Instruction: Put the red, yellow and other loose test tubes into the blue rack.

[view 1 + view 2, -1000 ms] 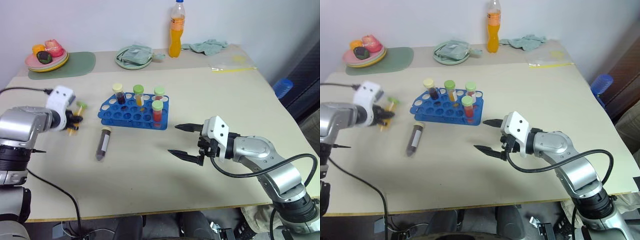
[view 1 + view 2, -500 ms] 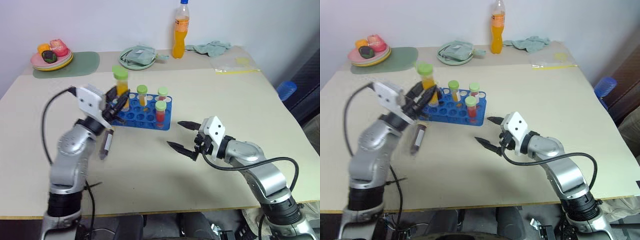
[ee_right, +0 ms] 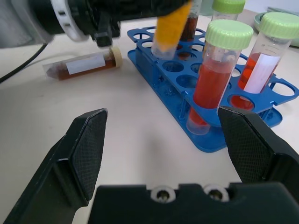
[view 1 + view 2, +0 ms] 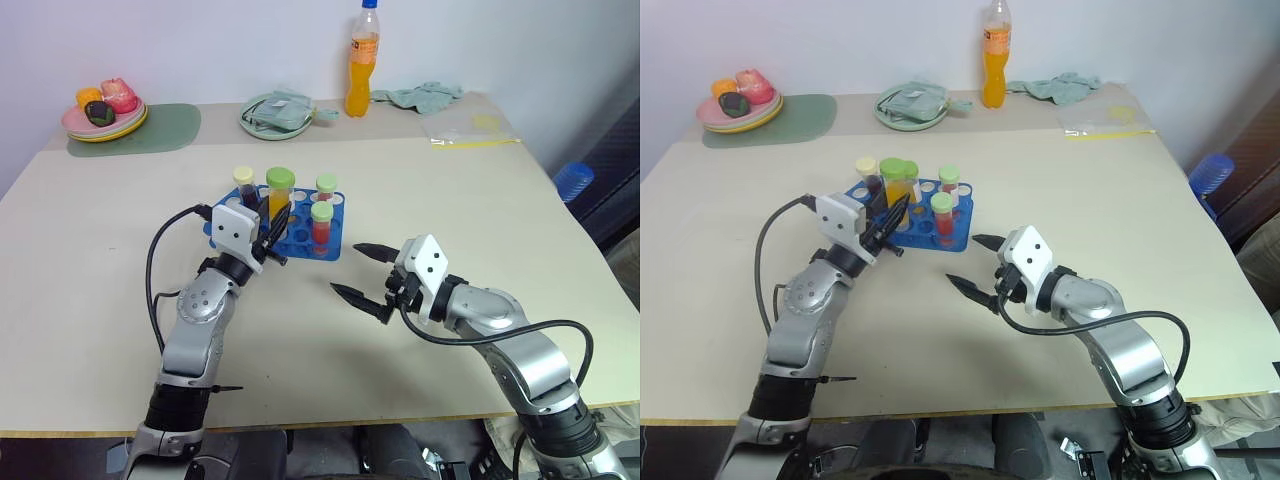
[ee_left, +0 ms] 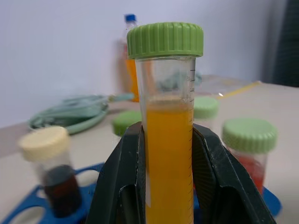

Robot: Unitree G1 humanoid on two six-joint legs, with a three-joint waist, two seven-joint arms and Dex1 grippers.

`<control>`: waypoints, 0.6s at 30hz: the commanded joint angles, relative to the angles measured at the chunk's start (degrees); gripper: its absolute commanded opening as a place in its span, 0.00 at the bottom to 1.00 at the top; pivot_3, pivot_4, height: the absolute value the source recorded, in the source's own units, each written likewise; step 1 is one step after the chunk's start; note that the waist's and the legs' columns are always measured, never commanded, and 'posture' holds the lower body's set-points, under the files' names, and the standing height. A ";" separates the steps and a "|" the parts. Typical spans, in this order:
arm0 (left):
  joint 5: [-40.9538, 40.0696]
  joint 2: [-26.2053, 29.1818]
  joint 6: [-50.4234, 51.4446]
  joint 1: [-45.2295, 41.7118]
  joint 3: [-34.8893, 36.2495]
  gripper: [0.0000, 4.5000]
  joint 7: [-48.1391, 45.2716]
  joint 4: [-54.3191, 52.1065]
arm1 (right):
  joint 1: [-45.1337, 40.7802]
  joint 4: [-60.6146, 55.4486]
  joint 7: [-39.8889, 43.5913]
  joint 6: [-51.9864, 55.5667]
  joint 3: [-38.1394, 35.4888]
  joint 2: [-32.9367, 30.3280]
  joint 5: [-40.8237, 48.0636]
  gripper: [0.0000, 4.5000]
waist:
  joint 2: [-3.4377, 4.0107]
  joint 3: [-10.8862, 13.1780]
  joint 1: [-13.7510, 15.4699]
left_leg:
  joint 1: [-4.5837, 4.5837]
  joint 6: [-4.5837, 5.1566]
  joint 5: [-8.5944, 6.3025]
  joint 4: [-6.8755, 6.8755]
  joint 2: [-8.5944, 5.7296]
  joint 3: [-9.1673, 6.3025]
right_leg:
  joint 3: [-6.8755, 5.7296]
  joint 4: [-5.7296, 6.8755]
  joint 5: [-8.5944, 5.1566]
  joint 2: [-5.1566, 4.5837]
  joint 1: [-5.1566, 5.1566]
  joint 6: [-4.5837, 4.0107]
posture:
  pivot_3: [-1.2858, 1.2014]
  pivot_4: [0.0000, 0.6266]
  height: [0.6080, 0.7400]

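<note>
The blue rack (image 4: 304, 247) stands mid-table with a dark cream-capped tube (image 4: 241, 187) and two red green-capped tubes (image 4: 321, 226) upright in it. My left gripper (image 4: 272, 232) is shut on a yellow tube with a green cap (image 5: 168, 154). That tube (image 4: 279, 198) is tilted, its lower end just over the rack's near-left holes (image 3: 170, 65). A brown loose tube (image 3: 84, 65) lies flat on the table beside the rack, under my left arm. My right gripper (image 4: 347, 268) stands open and empty, just right of the rack's near corner.
At the table's far edge are an orange drink bottle (image 4: 361, 60), a pale green plate with a cloth (image 4: 278, 110), a plate of toy food (image 4: 104, 107) on a green mat, a crumpled cloth (image 4: 420, 95) and a plastic bag (image 4: 470, 125).
My left arm has swung in from the table's left side, carrying the yellow tube to the rack. The right gripper has stayed open in place. The camera view shifted slightly.
</note>
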 commanded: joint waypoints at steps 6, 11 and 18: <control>2.87 0.63 1.03 -2.14 -0.97 0.17 0.69 -0.05 | -0.52 -2.86 -0.52 0.12 -0.37 0.39 0.34 0.93 | 0.00 0.00 0.05 | 0.00 0.00 0.00 0.00 0.00 -0.01 | -0.01 0.00 0.00 0.00 0.00 0.00 | 0.52 0.24 1.00; 3.52 0.10 1.87 -2.70 -1.26 0.17 1.28 -0.38 | -0.48 -3.26 -0.63 0.54 -0.37 0.44 0.46 0.93 | 0.00 0.00 0.07 | 0.00 0.00 0.00 0.00 0.00 -0.02 | -0.01 0.00 0.00 0.00 0.00 0.00 | 0.52 0.24 1.00; 4.96 -0.13 1.12 -4.54 -1.01 0.17 2.15 3.43 | -0.95 -3.51 -0.59 1.14 -0.48 0.40 0.44 0.93 | 0.00 0.00 0.09 | 0.00 0.00 0.00 0.00 0.00 -0.03 | -0.02 0.00 0.00 0.01 0.00 0.00 | 0.52 0.24 1.00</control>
